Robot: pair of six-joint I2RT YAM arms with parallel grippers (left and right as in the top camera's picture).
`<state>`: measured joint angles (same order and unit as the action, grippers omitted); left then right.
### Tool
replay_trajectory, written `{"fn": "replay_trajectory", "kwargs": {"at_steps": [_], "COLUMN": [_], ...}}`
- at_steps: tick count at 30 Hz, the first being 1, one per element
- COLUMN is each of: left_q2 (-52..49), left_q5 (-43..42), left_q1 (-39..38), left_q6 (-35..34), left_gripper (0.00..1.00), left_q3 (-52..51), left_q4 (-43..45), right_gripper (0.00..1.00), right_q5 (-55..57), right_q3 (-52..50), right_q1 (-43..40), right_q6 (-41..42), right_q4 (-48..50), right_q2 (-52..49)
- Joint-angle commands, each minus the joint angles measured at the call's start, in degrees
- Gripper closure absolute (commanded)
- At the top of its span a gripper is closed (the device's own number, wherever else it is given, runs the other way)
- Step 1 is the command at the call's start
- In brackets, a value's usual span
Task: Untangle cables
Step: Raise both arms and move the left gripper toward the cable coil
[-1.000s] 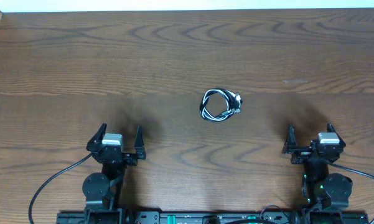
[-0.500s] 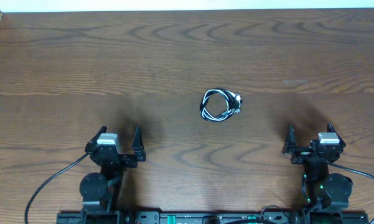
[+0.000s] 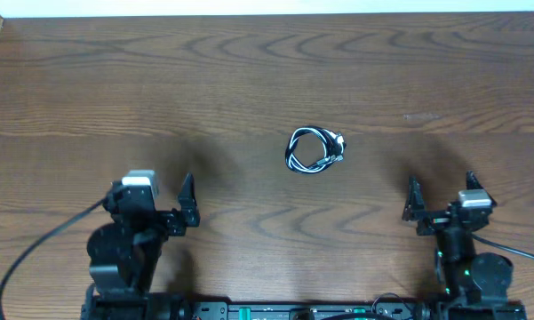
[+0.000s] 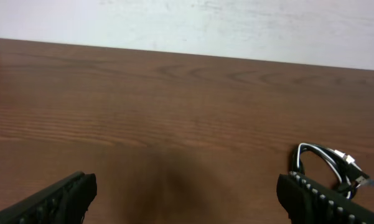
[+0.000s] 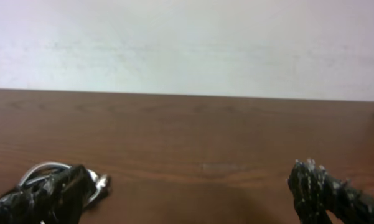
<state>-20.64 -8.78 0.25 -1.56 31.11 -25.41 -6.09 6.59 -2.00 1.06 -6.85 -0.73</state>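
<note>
Ahead of both arms and roughly between them, the cables (image 3: 315, 149) lie as one small, tight coil of black and white strands, with a pale plug end on the side toward my right arm. My left end effector (image 3: 153, 197) sits well short of the coil and off to its left, jaws spread wide and empty. My right end effector (image 3: 442, 200) is short of the coil on its other side, also wide and holding nothing.

My main worry is the pinch. With strands packed this closely, I could close on several at once and pull the knot tighter, or just drag the whole coil across the surface (image 3: 249, 80). The cords look thin enough to slip out of a grip, and a plug could snag inside a loop. Bringing both arms onto such a small target also risks the fingers clashing.

Room is generous: bare wood lies all around the coil, and the far edge is well beyond it.
</note>
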Motion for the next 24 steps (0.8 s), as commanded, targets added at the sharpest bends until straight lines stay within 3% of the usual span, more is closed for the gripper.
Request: {"fn": "replay_trajectory", "kwargs": {"at_steps": [1, 10, 15, 24], "left_q2": [-3.6, -6.8, -7.0, -13.2], "left_q5": [0.2, -4.3, -3.0, 0.1], "left_q1": [-0.2, -0.2, -0.2, -0.2], "left_q6": [-0.5, 5.6, 8.4, 7.0], "left_gripper": [0.02, 0.02, 0.02, 0.02], "left_q3": [5.0, 13.4, 18.4, 31.3], "left_q4": [-1.2, -3.8, -8.9, -18.0], "right_gripper": [0.01, 0.01, 0.01, 0.01], "right_q5": [-0.9, -0.6, -3.7, -14.2], "right_q3": [7.6, 25.9, 37.6, 57.4], "right_q1": [0.5, 0.5, 0.5, 0.5], "right_q6": [1.7, 1.7, 1.6, -0.1], "right_q4": [-3.4, -14.4, -17.9, -26.0], "right_q2": [0.2, -7.2, -18.5, -41.6]}}
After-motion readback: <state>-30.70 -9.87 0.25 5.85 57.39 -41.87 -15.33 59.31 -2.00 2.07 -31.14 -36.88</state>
